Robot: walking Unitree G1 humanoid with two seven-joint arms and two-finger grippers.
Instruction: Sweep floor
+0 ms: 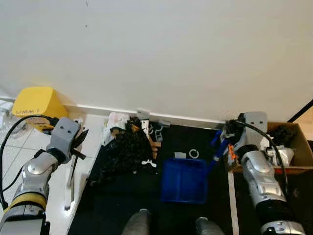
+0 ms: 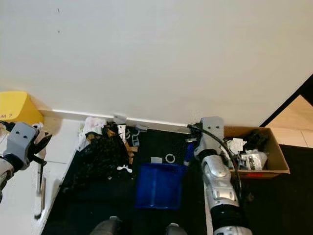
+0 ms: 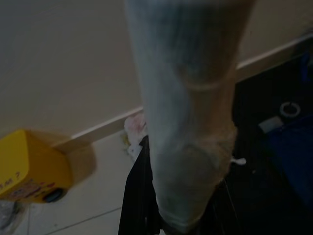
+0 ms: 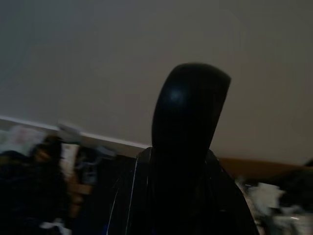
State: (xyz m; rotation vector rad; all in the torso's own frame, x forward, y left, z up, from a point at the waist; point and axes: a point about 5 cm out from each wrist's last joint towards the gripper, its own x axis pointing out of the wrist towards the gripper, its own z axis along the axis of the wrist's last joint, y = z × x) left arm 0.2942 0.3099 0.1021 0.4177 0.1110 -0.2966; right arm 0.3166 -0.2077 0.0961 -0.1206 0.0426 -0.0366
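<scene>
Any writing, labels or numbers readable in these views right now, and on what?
"UMM ?" or close to it: dark handwriting on the yellow box by the wall; only the "M ?" end shows in the right eye and left wrist views.
Items in the cardboard box: any print is too small to read.
Dustpan, trash pile: no text can be made out.

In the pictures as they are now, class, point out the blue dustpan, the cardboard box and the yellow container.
blue dustpan [image 1: 184, 180]: left eye view, middle of its blue pan.
cardboard box [image 2: 274, 148]: right eye view, its right-hand wall.
yellow container [image 1: 36, 103]: left eye view, its sloping yellow top.
</scene>
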